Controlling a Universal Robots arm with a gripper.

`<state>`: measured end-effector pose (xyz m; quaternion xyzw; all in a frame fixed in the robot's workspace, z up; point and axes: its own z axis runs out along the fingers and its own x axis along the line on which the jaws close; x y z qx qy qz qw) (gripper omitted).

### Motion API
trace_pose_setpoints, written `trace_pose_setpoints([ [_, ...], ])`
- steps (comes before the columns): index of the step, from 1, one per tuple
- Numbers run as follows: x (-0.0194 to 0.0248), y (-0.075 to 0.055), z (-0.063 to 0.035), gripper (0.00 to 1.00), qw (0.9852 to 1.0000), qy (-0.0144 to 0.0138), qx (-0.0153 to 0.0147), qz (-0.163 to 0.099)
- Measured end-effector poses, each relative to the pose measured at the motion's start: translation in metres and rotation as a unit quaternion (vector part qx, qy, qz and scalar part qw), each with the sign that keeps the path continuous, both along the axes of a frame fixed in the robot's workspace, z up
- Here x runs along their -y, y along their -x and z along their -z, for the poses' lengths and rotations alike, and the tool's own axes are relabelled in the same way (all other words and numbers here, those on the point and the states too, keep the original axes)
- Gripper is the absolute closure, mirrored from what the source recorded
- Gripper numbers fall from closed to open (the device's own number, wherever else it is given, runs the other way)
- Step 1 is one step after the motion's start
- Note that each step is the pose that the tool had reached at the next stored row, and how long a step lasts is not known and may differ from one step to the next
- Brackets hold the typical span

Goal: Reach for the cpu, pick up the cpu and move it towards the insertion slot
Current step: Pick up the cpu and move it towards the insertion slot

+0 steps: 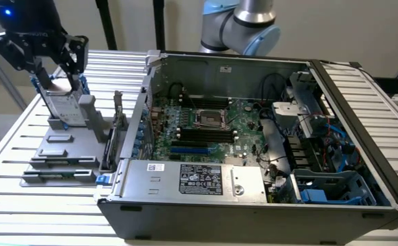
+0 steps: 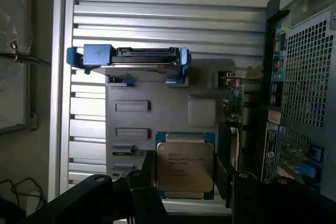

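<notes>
The gripper (image 2: 186, 182) hangs over the grey holder (image 2: 157, 98) that sits on the striped metal table (image 1: 35, 215). Its two dark fingers (image 2: 143, 192) are close together and hold the cpu (image 2: 185, 167) by two opposite edges. The cpu lies flat between them, with its silver top facing the wrist camera. It looks big next to the holder under it, so it is up off the holder. There is small print on the top, but it is too tiny to read. One edge of the cpu is partly covered by the gripper's dark body, and the fingers are cut off at the picture's edge.

In the exterior view the cpu is hard to pick out, because the gripper hangs right in front of the hard drive (image 2: 128, 59). The hard drive stands on its edge at the far end of the holder and has blue brackets.

The insertion slot (image 1: 209, 119) is well apart from the holder. It sits inside the open computer case (image 1: 253, 202), which is just beside the holder on the exterior view's right. Its shiny frame shows, but its middle is too dark to see into.
</notes>
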<state>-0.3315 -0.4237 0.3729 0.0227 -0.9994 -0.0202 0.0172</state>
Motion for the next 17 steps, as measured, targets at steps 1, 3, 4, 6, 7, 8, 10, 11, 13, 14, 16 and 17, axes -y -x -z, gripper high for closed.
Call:
trace_pose_setpoints([
  [1,0.0,-0.005,-0.0041,0.45,1.0,-0.0006,-0.0007,0.0],
  [3,0.0,-0.014,-0.0117,0.45,1.0,-0.0015,-0.0021,0.0],
  [4,0.0,-0.018,-0.0156,0.45,1.0,-0.002,-0.0027,0.0],
  [6,0.0,-0.028,-0.0231,0.45,1.0,-0.003,-0.004,0.0],
  [7,0.0,-0.032,-0.0267,0.45,1.0,-0.0035,-0.0047,0.0],
  [8,0.0,-0.036,-0.0303,0.45,1.0,-0.0041,-0.0053,0.0],
  [10,0.0,-0.046,-0.037,0.45,1.0,-0.0057,-0.0067,0.0],
  [11,0.0,-0.05,-0.04,0.45,1.0,-0.0066,-0.0073,0.0],
  [13,0.0,-0.059,-0.046,0.45,0.9999,-0.0085,-0.0087,0.0],
  [14,0.0,-0.064,-0.0488,0.45,0.9999,-0.0095,-0.0093,0.0],
  [16,0.0,-0.073,-0.0546,0.45,0.9999,-0.0117,-0.0107,0.0],
  [17,0.0,-0.078,-0.0568,0.45,0.9999,-0.0129,-0.0113,0.0],
])
